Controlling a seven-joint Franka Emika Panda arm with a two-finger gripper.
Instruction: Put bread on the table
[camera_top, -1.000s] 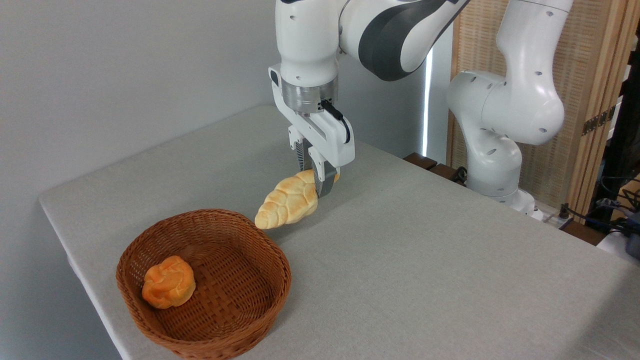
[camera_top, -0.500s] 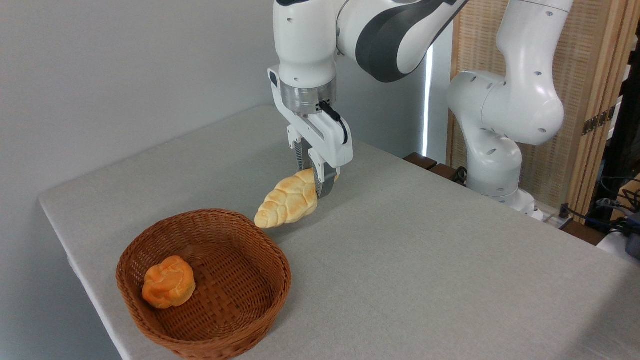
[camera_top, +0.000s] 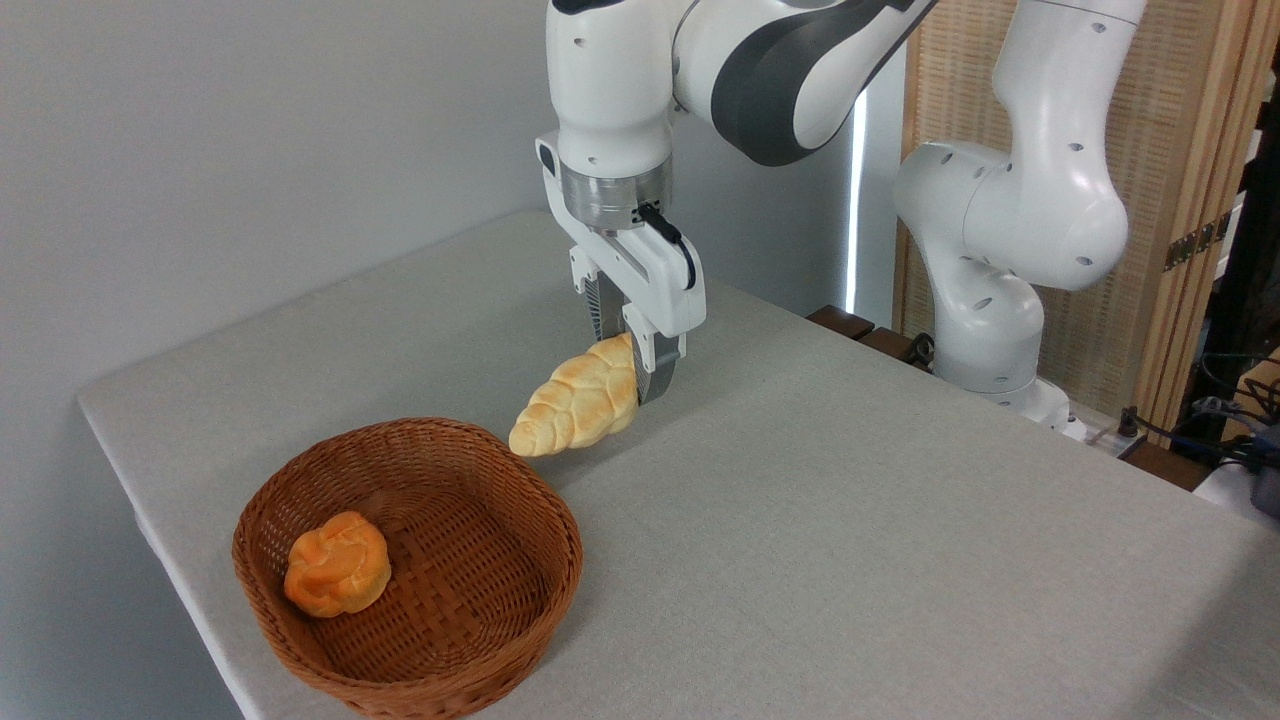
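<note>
The bread (camera_top: 578, 400) is being released at its far end by the gripper (camera_top: 628, 360), its near tip dipping beside the basket (camera_top: 500, 640) rim. It should lie flat on the table (camera_top: 850, 520), clear of the basket, once released.

The white arm rises from its base at the right, bends over at the elbow and drops its wrist straight down. The gripper (camera_top: 630, 365) points downward, its two grey fingers (camera_top: 648, 372) part open and letting go of the bread (camera_top: 578, 402), which slants down-left below them.
</note>
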